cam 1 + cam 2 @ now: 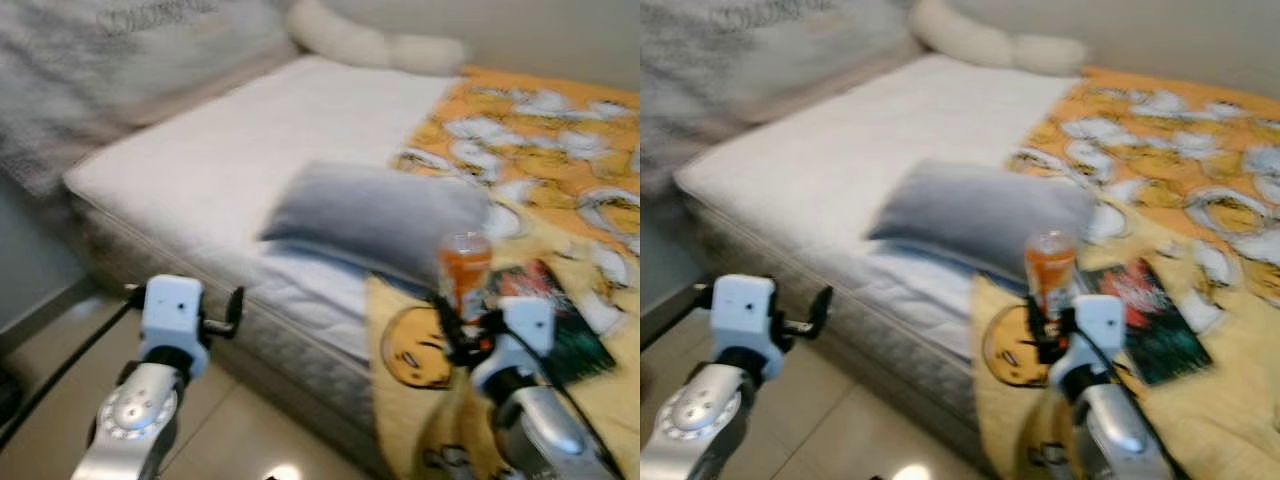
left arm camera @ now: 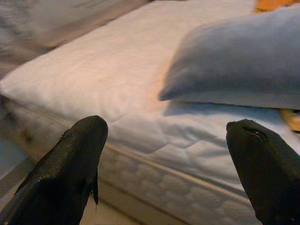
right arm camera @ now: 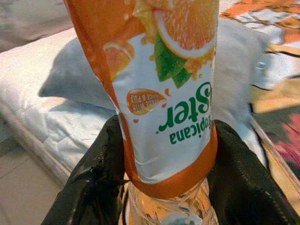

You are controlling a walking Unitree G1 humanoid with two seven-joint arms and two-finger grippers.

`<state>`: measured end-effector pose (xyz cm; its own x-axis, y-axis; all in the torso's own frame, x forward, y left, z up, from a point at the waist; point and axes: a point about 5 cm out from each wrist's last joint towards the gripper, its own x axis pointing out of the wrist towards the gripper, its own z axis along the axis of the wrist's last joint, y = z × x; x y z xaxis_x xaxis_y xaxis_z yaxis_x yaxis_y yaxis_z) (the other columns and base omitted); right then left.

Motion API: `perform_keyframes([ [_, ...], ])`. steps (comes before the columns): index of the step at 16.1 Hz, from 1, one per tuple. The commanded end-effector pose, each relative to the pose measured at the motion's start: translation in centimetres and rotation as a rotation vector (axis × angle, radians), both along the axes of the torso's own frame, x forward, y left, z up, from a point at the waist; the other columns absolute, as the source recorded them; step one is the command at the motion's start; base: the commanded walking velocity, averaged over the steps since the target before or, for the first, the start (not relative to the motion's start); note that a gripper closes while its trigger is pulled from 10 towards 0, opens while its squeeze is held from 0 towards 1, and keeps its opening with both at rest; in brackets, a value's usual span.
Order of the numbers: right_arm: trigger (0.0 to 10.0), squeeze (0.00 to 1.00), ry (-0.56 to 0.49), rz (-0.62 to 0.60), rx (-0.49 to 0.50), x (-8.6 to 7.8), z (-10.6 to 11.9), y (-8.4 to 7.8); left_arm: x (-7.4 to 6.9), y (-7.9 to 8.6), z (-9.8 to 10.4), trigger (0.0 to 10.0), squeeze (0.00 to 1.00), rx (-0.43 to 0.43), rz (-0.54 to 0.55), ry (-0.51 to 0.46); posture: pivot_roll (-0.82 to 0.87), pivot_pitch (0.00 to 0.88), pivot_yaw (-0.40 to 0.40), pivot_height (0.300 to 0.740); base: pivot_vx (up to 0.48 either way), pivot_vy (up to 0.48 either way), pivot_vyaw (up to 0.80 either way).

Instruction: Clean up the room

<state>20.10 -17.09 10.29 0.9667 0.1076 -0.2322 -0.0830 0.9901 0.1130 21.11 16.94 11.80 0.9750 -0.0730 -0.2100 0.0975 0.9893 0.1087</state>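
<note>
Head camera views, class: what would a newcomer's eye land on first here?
Probably the orange drink bottle, clamped in the right gripper and held up in front of the bed. Behind it a grey pillow lies on the white mattress, beside a bright yellow patterned blanket.

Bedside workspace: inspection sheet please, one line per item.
Surface: bed, bare white mattress, yellow patterned blanket across the robot's right part.
Job's things: orange drink bottle, held off the bed.
Clutter: grey pillow on the mattress; dark book on the blanket; white bolster at the far end.
Hands: right hand shut on the bottle; left hand open, holding nothing, facing the mattress edge.
Cables: black cable along the right arm.
Surroundings: tiled floor, pale wall.
</note>
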Motion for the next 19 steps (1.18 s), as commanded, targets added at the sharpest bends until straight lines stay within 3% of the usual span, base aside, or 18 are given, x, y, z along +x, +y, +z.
perform_keyframes([
  [1,10.0,0.00,-0.005,0.013,0.011,0.2,-0.1,0.4,0.0,0.6,-0.1,10.0,0.00,0.020,0.022,-0.006,-0.07,0.000,0.059,0.740,0.000,0.000,0.80],
  [12,10.0,0.00,0.005,0.087,-0.012,1.6,-0.6,1.4,0.8,1.5,0.6,10.0,0.00,0.028,0.031,-0.062,-0.04,0.000,0.044,0.740,0.044,0.000,0.80],
  [19,10.0,0.00,-0.010,0.055,-0.021,1.8,-0.5,1.2,1.1,1.4,0.6,10.0,0.00,0.019,0.013,-0.065,-0.04,0.000,0.053,0.740,0.290,0.000,0.00],
])
